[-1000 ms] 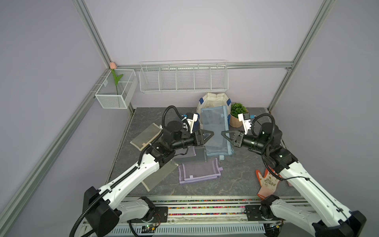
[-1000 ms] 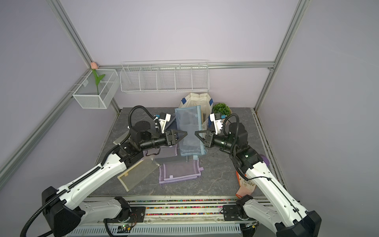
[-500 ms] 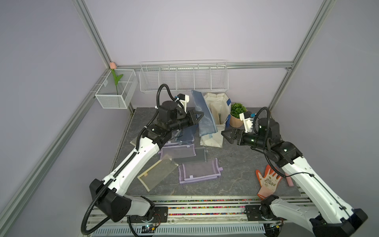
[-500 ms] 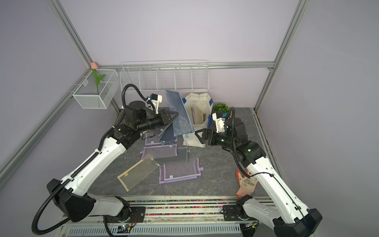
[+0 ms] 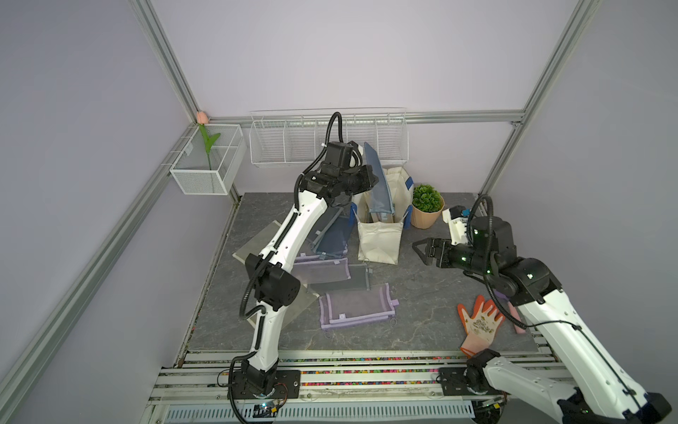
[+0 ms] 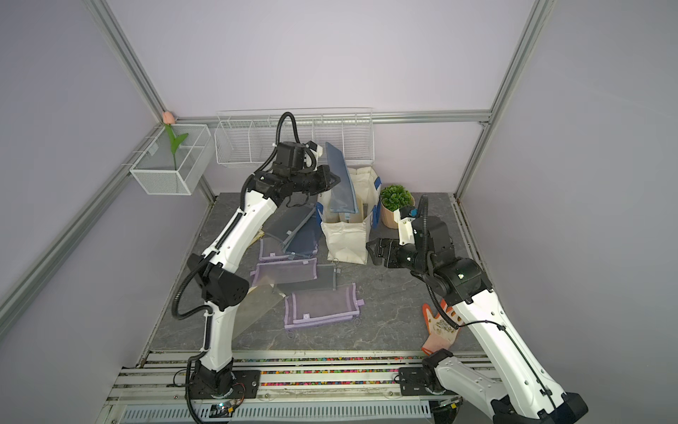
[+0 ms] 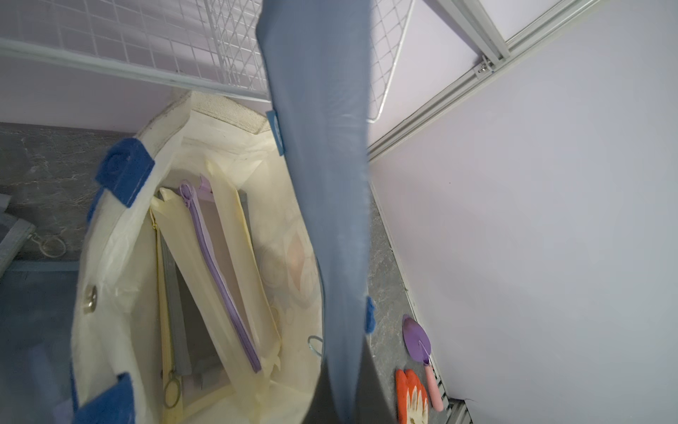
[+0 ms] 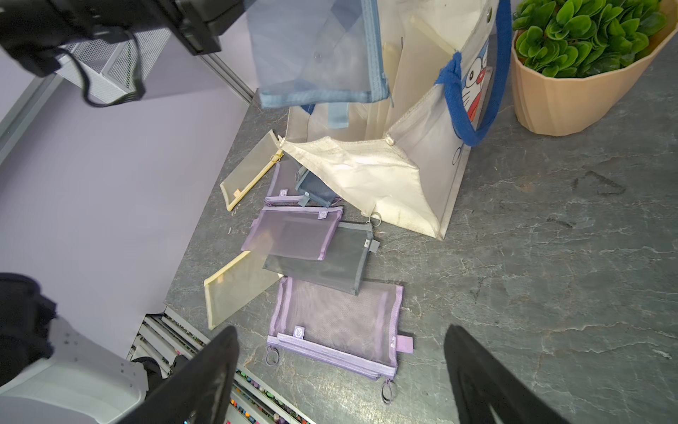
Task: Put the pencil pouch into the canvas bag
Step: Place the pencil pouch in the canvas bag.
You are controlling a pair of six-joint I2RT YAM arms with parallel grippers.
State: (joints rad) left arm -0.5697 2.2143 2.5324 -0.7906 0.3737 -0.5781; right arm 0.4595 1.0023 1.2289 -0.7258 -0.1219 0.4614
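Note:
A blue mesh pencil pouch (image 5: pixel 378 183) (image 6: pixel 341 180) hangs upright over the open mouth of the off-white canvas bag (image 5: pixel 379 242) (image 6: pixel 346 242), its lower edge about level with the rim. My left gripper (image 5: pixel 372 180) (image 6: pixel 335 180) is shut on the pouch's side edge. In the left wrist view the pouch (image 7: pixel 326 183) runs down past the bag (image 7: pixel 227 121), which holds other pouches. My right gripper (image 5: pixel 418 251) (image 6: pixel 370 253) (image 8: pixel 341 337) stands open and empty just right of the bag (image 8: pixel 385 183), with the pouch (image 8: pixel 315 55) above it.
Several purple, grey and yellow mesh pouches (image 5: pixel 356 304) lie left of and in front of the bag. A potted plant (image 5: pixel 425 209) stands right of the bag. An orange glove (image 5: pixel 480 323) and a purple trowel (image 7: pixel 418 341) lie at the right. A wire rack (image 5: pixel 326 143) hangs on the back wall.
My right gripper has let go of the blue pouch, opened and drawn back to the right. The left arm has carried the pouch back over the bag.

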